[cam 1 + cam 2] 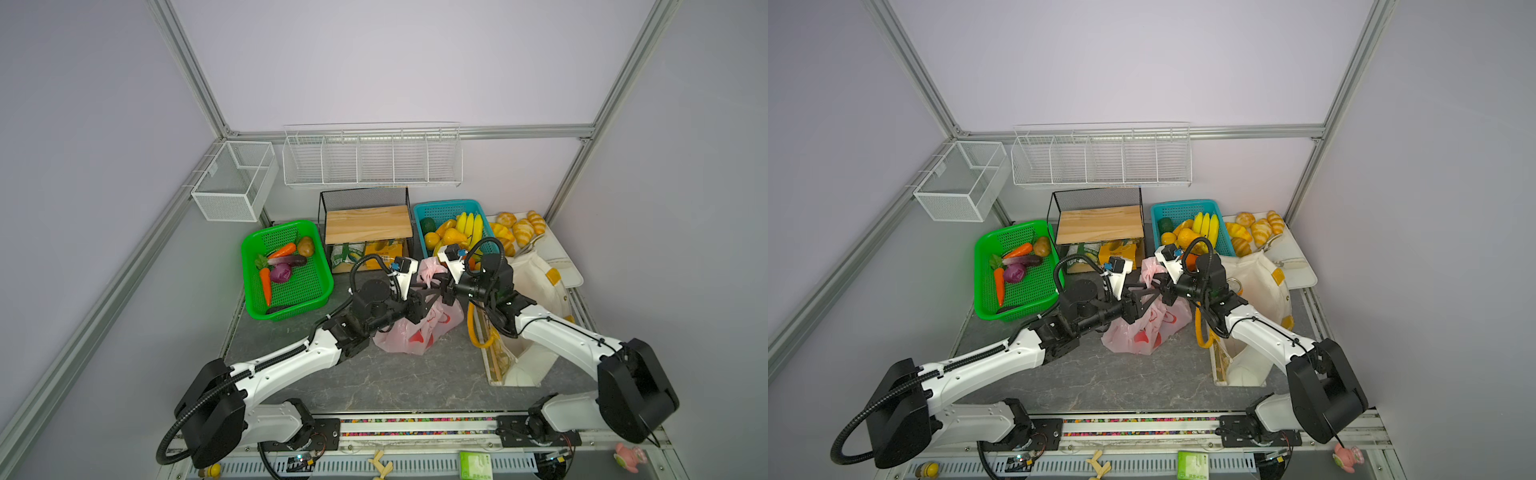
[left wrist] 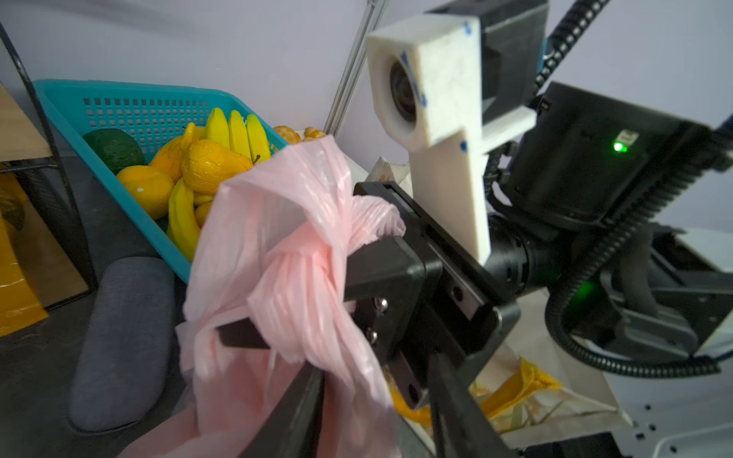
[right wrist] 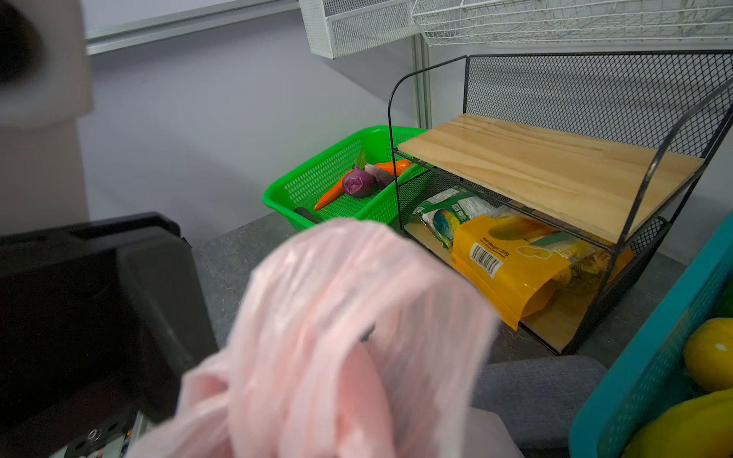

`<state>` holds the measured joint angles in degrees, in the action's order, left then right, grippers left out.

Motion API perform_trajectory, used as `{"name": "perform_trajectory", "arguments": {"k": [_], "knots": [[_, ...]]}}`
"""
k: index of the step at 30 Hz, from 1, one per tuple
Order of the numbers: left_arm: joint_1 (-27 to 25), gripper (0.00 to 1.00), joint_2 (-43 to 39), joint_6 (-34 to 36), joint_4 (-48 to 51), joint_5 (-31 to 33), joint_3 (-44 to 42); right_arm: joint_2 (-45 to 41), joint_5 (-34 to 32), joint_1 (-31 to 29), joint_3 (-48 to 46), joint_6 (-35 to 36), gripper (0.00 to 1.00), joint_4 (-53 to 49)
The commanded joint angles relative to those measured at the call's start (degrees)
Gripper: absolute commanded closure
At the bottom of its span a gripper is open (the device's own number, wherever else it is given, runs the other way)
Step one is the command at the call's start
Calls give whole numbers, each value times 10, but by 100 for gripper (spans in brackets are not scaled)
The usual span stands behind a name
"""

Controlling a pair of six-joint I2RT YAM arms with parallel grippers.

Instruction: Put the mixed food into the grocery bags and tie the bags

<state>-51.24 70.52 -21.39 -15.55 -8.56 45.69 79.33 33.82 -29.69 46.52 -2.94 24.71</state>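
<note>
The pink grocery bag (image 1: 409,337) (image 1: 1139,337) stands mid-table, its handles twisted into a knot (image 2: 301,261) at the top. Both grippers meet at that knot. My left gripper (image 1: 435,292) (image 1: 1156,294) (image 2: 377,368) has its jaws apart, with pink film draped over one finger (image 2: 295,412). My right gripper (image 1: 446,287) (image 1: 1164,286) is shut on the bunched handle; its black finger (image 2: 380,257) shows in the left wrist view, while pink film covers its jaws in the right wrist view. The cream canvas tote (image 1: 536,282) (image 1: 1262,282) with a yellow handle (image 1: 477,332) lies to the right. The mixed food in the baskets is in view.
A green basket (image 1: 249,253) of carrots and a purple onion (image 1: 281,273) sits left. Behind the bag stands a black mesh shelf (image 1: 368,222) over snack packets. A teal basket (image 1: 419,214) holds bananas, beside croissants (image 1: 523,228). A grey pad (image 2: 123,341) lies by the teal basket.
</note>
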Motion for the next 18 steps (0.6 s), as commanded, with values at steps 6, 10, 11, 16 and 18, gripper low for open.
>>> {"name": "perform_trajectory", "arguments": {"k": [6, 10, 11, 16, 18], "knots": [[43, 39, -99, 70, 68, -7, -9, -17, 26, 3, -13, 21, 93, 15], [60, 49, -115, 104, 97, 22, -10, -15, 27, 3, -14, 16, 93, 23], [64, 58, -110, 116, 118, 45, -3, -15, 26, 3, -14, 14, 94, 24], [71, 89, -54, 176, 201, 97, 55, -13, 22, 1, -12, 11, 93, 29], [72, 92, -30, 223, 211, 72, 69, -11, 21, -1, -11, 9, 93, 30]]}}
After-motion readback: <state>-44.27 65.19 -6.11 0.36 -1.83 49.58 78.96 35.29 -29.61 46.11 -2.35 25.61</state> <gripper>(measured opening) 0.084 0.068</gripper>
